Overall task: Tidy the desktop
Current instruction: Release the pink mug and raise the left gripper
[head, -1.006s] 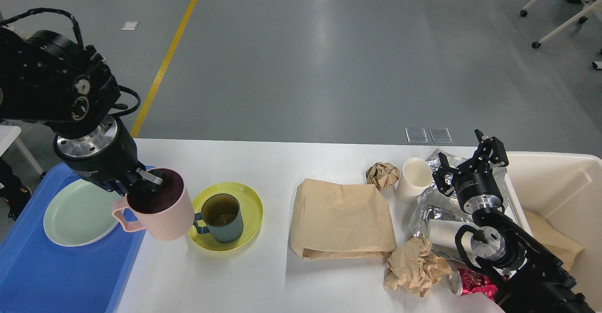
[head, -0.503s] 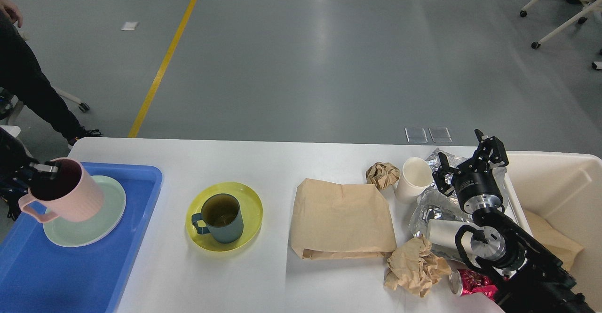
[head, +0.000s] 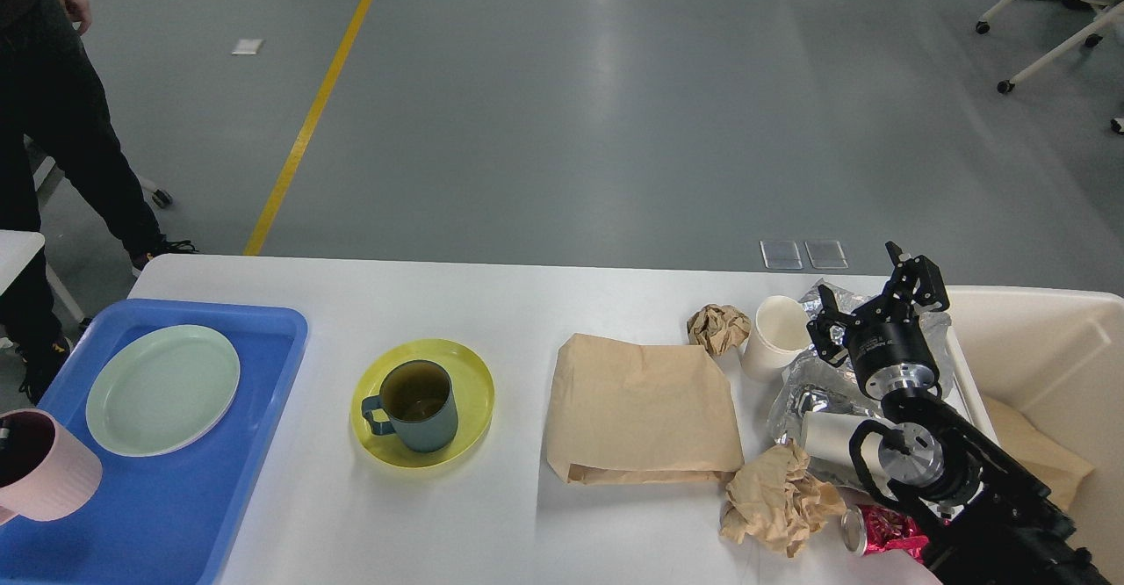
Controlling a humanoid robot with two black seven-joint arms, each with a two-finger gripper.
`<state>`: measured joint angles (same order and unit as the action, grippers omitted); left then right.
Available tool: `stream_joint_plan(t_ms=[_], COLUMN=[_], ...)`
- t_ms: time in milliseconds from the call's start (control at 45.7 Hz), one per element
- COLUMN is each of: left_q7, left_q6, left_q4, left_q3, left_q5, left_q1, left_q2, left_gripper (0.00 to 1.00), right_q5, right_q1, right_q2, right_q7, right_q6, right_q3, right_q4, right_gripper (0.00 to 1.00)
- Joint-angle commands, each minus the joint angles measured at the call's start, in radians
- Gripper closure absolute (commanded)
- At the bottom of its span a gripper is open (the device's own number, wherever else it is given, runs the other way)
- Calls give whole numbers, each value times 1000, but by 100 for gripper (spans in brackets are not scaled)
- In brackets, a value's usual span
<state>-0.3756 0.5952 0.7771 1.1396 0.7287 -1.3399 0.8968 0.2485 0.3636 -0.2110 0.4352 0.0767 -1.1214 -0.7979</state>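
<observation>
Desktop (head: 527, 304): white top spanning the view; dishes lie left, rubbish lies right.
Tray (head: 263, 339): blue, at the left end; holds a green plate (head: 162, 389), with a pink mug (head: 44, 478) still held above it, apparently the collection point for crockery.
Left gripper: hidden beyond the left edge; holding the pink mug.
Saucer (head: 422, 403): yellow, bears a grey-blue mug (head: 420, 405), not yet on the tray.
Bag (head: 643, 409): flat brown paper, mid-desk.
Rubbish: crumpled paper (head: 778, 497), paper cup (head: 773, 336), foil (head: 812, 387), red can (head: 878, 530), all near the bin.
Bin (head: 1054, 339): cream, right end, likely for waste.
Right gripper (head: 876, 302): fingers apart, empty, poised over the foil.
</observation>
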Motion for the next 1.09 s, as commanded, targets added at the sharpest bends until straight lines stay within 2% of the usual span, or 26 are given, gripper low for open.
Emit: stream_joint_plan(t_ms=[0,197,656,700,788,831,919,1072], left_q7=[-16,-23,-25,-28,-23,-16,-14,-17], left_q6=[-46,-64,-75,-75,-80,-80,-71,-63], left_q4=[-48,-174,-179,-177,-174,-170,-167,-165], left_q3=[-63,-175,-178,-178,-179,-176,-173,-169], left_q5=[0,6,-6,-17,-106,-173,-281,-318], left_q1=[102,246,271,268,269,274,275,278], left_q2=[1,1,-1,-1,2,4,5,5], left_gripper=[96,96,93,85,34,20,6,4], right_q5=[0,0,0,0,0,0,0,0], right_q1=[0,0,0,0,0,0,0,0], right_q2=[-1,-1,1,-1,1,-1,-1,-1], right_q7=[0,0,0,0,-1,0,0,0], right_q6=[0,0,0,0,0,0,0,0], right_q3=[0,0,0,0,0,0,0,0], right_q4=[0,0,0,0,0,0,0,-1], right_gripper=[0,0,0,0,0,0,0,0])
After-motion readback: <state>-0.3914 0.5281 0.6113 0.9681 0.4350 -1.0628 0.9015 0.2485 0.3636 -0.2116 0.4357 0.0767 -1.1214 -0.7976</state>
